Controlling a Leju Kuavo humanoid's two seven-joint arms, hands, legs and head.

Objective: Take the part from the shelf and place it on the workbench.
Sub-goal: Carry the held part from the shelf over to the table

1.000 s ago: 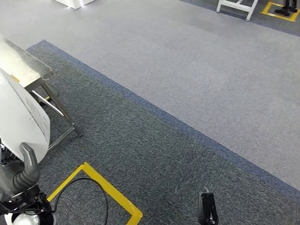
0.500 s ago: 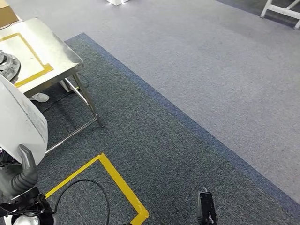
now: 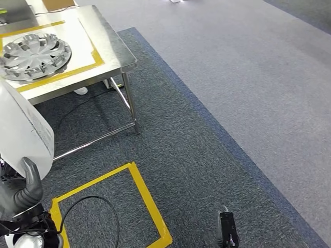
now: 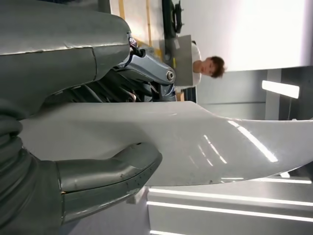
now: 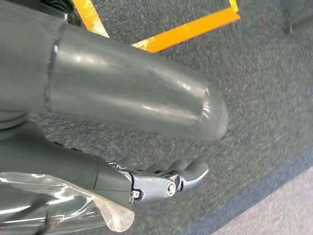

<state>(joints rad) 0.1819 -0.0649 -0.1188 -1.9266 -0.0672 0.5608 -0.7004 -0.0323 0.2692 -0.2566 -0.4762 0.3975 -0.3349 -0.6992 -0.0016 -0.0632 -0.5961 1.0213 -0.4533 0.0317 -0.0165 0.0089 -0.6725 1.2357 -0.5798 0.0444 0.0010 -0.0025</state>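
The part (image 3: 21, 129) is a broad, smooth white panel, glossy and gently curved, with a thin rounded edge and faint print near its rim in the head view. In the left wrist view the part (image 4: 207, 142) sweeps outward from the palm as a long pale sheet catching streaks of ceiling light. The left hand (image 3: 23, 188) holds it: the thick grey thumb (image 4: 110, 171) presses one face, and the darker fingers (image 4: 147, 73) lie against the other, so the panel is clamped between them and rises above the hand. The workbench (image 3: 113, 51) stands ahead of that hand, well apart. The right hand (image 5: 158, 181) hangs over the carpet, fingers loosely extended, carrying nothing.
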